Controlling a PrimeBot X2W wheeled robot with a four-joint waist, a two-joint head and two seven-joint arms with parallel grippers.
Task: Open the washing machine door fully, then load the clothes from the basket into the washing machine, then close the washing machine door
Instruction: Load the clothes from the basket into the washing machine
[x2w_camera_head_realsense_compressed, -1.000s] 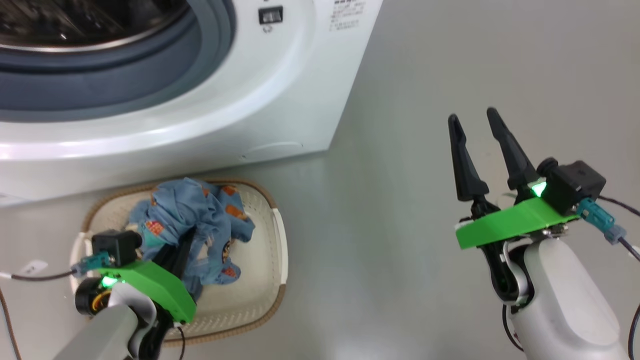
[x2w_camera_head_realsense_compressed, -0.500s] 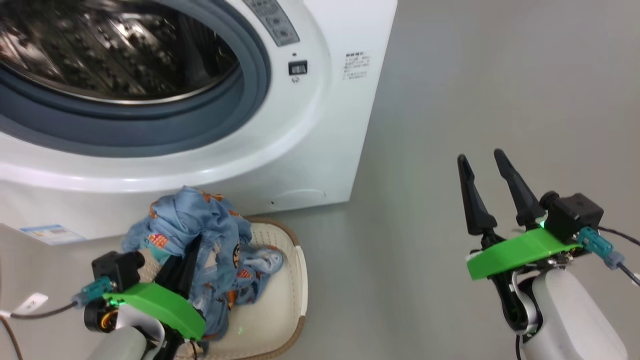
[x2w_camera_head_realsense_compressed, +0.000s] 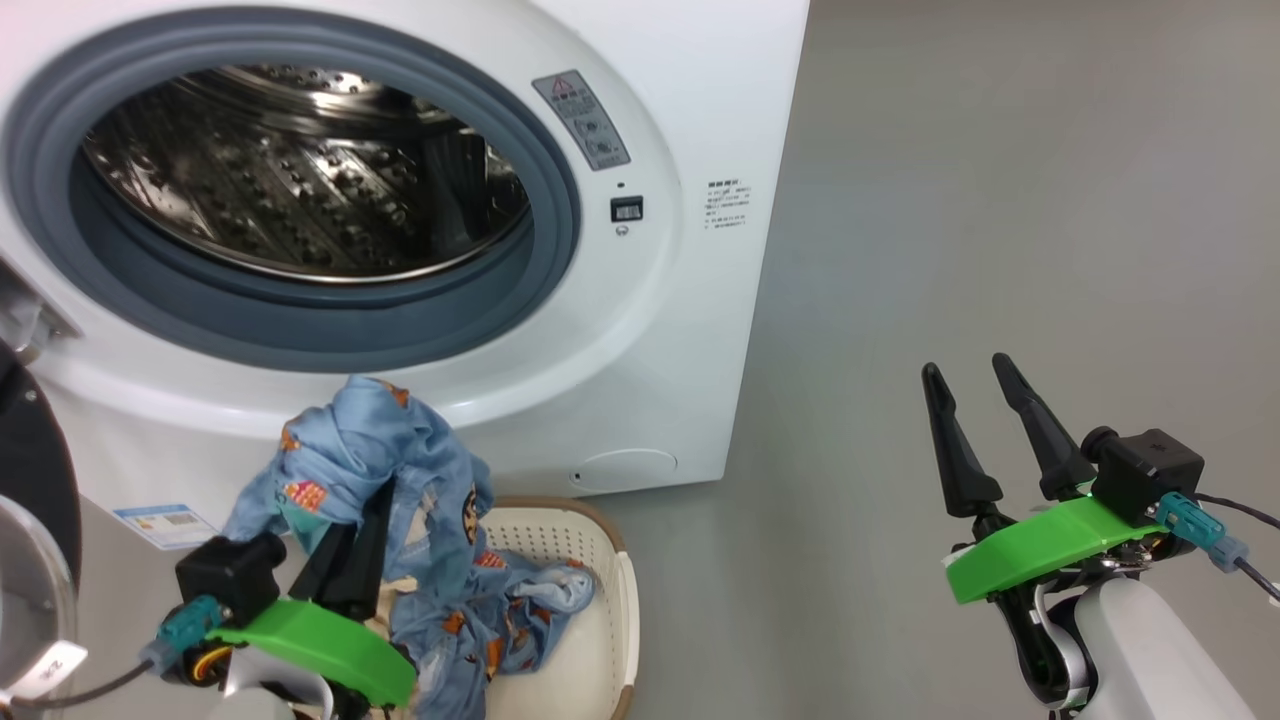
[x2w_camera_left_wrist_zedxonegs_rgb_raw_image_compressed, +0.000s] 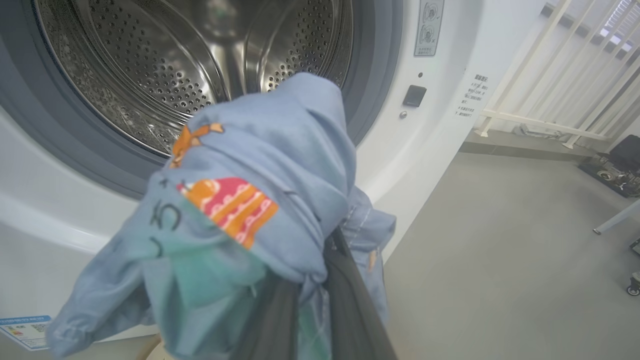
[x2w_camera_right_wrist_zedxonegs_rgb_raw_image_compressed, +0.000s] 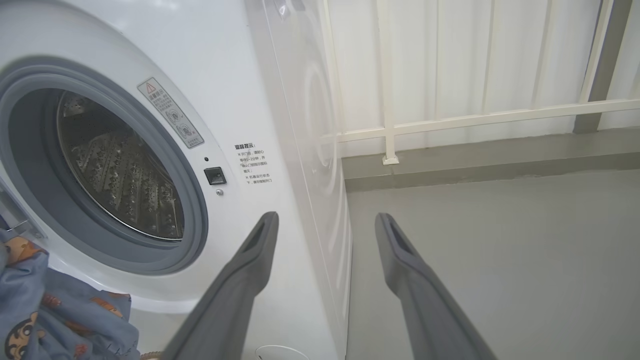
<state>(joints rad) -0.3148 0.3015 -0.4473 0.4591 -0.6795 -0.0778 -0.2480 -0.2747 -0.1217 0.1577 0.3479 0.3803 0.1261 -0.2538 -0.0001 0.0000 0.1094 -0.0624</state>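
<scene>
The washing machine (x2w_camera_head_realsense_compressed: 690, 120) stands with its steel drum (x2w_camera_head_realsense_compressed: 300, 190) exposed. The washing machine door (x2w_camera_head_realsense_compressed: 35, 470) is swung out at the head view's far left edge. My left gripper (x2w_camera_head_realsense_compressed: 365, 510) is shut on the clothes (x2w_camera_head_realsense_compressed: 400, 450), a light-blue bundle with orange prints. The bundle hangs just below the drum mouth, its lower end trailing into the cream basket (x2w_camera_head_realsense_compressed: 600, 600). In the left wrist view the clothes (x2w_camera_left_wrist_zedxonegs_rgb_raw_image_compressed: 280, 165) drape over my fingers (x2w_camera_left_wrist_zedxonegs_rgb_raw_image_compressed: 345, 310) in front of the drum (x2w_camera_left_wrist_zedxonegs_rgb_raw_image_compressed: 150, 75). My right gripper (x2w_camera_head_realsense_compressed: 970, 375) is open and holds nothing, over the floor to the machine's right.
Grey floor (x2w_camera_head_realsense_compressed: 1000, 200) stretches to the right of the machine. A white railing (x2w_camera_right_wrist_zedxonegs_rgb_raw_image_compressed: 450, 120) runs along the wall behind it. Dark equipment (x2w_camera_left_wrist_zedxonegs_rgb_raw_image_compressed: 620, 165) sits at the far right in the left wrist view. The right gripper (x2w_camera_right_wrist_zedxonegs_rgb_raw_image_compressed: 325, 220) points at the machine's front corner.
The head camera has tilted up, bringing the drum into view. My left gripper has risen with the clothes, pulling most of the bundle above the basket. The right gripper stays open.
</scene>
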